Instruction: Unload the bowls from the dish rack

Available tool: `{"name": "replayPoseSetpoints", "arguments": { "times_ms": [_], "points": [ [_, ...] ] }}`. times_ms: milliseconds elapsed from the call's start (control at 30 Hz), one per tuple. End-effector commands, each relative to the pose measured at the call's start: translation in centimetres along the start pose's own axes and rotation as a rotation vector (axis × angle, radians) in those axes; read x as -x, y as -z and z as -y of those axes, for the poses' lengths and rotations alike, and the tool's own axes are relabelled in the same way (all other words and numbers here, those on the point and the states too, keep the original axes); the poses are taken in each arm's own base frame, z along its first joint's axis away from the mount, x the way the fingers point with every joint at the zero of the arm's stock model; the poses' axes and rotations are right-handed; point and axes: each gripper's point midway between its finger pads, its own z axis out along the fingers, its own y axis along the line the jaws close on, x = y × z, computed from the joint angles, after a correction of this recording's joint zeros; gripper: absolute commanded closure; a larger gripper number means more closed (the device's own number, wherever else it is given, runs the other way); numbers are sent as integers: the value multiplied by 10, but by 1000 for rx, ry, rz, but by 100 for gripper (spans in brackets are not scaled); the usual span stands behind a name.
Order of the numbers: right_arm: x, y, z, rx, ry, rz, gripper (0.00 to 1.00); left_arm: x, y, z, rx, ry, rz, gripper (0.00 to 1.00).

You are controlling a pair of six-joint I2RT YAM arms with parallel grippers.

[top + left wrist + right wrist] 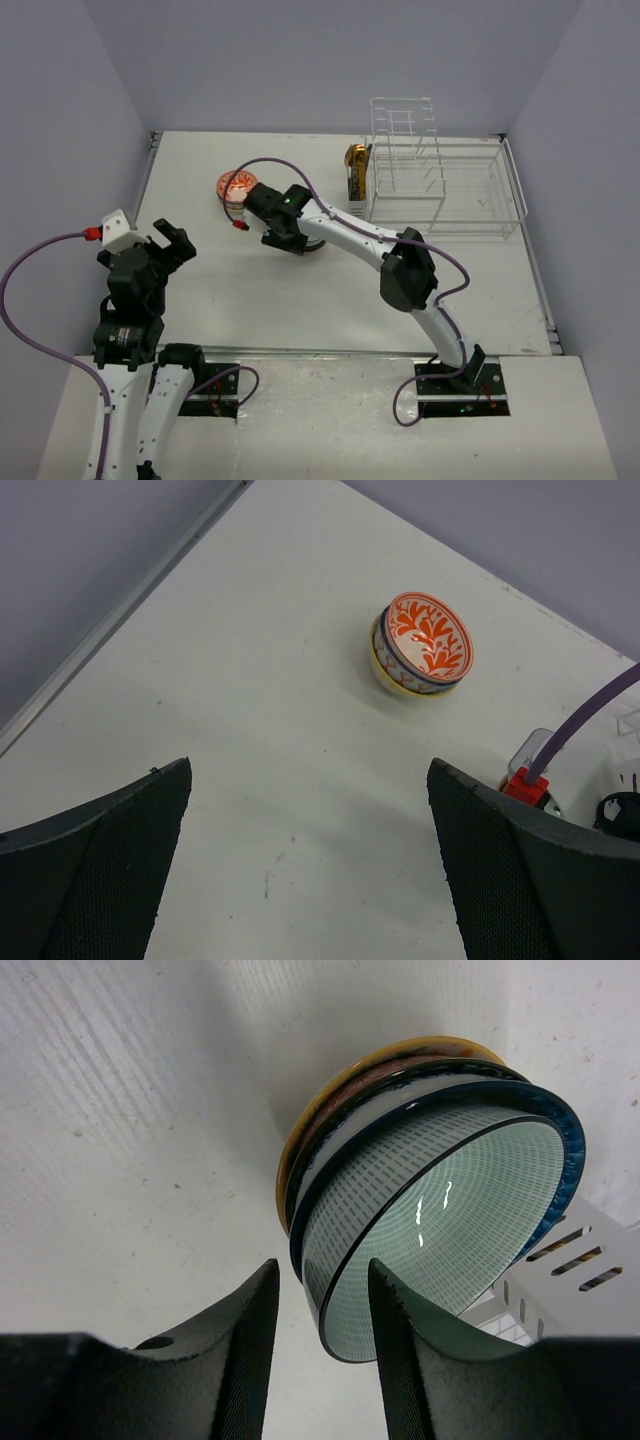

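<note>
Left of centre on the white table (pixel 250 300), in the overhead view, the right gripper (pixel 288 236) hangs over a nested stack of bowls (pixel 314 246) that sits well apart from the dish rack (pixel 440 195) at the upper right. The right wrist view shows the stack tilted towards the camera, with a pale teal bowl (pixel 450 1220) innermost and dark-rimmed and yellowish bowls behind it. The right gripper (pixel 322 1270) straddles the near rim of that teal bowl. Its jaws are partly parted, one finger outside the wall with a sliver of table showing between them, the other inside the bowl; nothing is clamped. An orange-red patterned bowl (pixel 236 185) stands upright inside a yellowish one just up and left of the stack, and appears in the upper middle of the left wrist view (pixel 425 640). The left gripper (pixel 172 245) hovers at the lower left, jaws spread wide (pixel 310 870) and holding nothing, apart from both the stack and the orange-red bowl.
</note>
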Motion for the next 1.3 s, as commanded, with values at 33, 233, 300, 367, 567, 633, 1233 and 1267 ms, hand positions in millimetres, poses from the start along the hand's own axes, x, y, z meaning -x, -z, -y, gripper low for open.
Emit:
{"name": "replayPoseSetpoints", "arguments": {
  "times_ms": [33,233,300,367,567,633,1233,1267],
  "points": [
    [5,37,3,20,-38,79,59,5,0,1,-9,-5,27,0],
    [4,34,-4,46,-45,91,59,5,0,2,-10,-5,27,0],
    [8,36,-2,44,-64,110,59,5,0,2,-13,-4,29,0],
    [9,38,-1,33,-83,127,59,5,0,2,-12,-5,27,0],
    [17,49,11,-24,-127,202,64,5,1,2,-16,-3,32,0],
    [18,48,11,-30,-129,204,68,5,1,2,-17,-3,31,0],
    [17,19,-3,22,-156,178,94,4,0,4,-26,-4,29,0],
    [17,19,-3,23,-154,178,94,4,0,4,-25,-7,26,0]
  ]
}}
